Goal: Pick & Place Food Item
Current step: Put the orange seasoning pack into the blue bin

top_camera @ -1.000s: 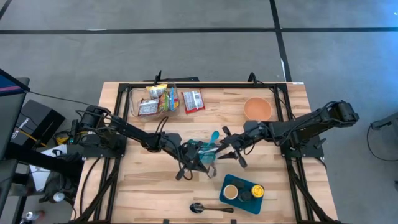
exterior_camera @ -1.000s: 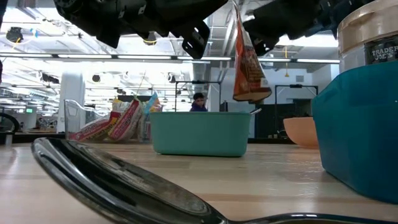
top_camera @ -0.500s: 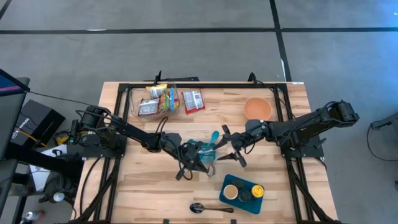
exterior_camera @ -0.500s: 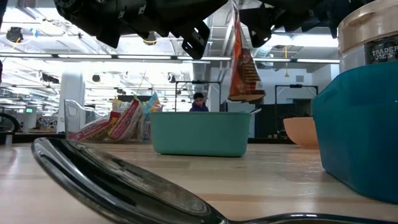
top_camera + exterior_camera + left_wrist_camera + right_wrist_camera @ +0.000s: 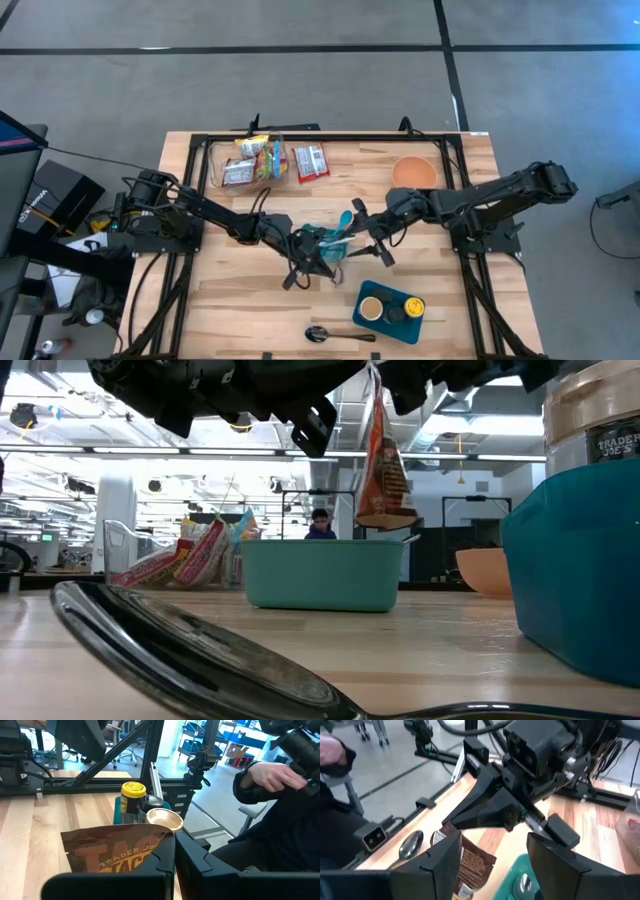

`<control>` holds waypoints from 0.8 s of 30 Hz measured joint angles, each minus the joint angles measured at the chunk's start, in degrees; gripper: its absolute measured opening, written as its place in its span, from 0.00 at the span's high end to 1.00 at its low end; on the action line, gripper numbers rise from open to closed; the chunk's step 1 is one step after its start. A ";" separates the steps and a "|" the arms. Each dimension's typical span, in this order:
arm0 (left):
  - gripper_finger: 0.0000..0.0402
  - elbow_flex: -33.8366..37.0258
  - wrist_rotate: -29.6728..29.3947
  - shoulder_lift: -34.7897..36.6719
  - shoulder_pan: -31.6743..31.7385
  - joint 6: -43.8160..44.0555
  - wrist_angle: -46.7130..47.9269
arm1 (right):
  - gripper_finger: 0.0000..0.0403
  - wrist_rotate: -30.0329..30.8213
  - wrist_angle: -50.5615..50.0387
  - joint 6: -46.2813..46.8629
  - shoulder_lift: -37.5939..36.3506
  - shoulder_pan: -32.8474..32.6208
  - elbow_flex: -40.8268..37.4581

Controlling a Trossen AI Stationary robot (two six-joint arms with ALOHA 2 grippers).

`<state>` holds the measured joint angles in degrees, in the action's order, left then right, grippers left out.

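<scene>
The left tool grips a brown snack pouch hanging above the teal tub, while the right tool stands open beside it.

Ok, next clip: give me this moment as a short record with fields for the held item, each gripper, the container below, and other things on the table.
held item: brown snack packet, hanging upright over the teal tub
left gripper: shut on the packet's top edge
right gripper: open, close to the packet, not gripping it
container below: teal tub, packet's lower edge just above its rim
other items: orange bowl, spoon, teal tray with jars, clear bin of snack packs
</scene>
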<state>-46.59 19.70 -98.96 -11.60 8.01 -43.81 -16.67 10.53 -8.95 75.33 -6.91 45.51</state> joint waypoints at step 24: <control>1.00 -0.02 0.79 -0.02 0.00 1.31 2.87 | 0.46 -3.02 -19.07 -2.17 14.00 -0.58 13.41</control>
<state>-46.61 20.49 -98.98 -11.60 9.32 -40.94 -19.68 -8.54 -11.12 89.33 -7.49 58.92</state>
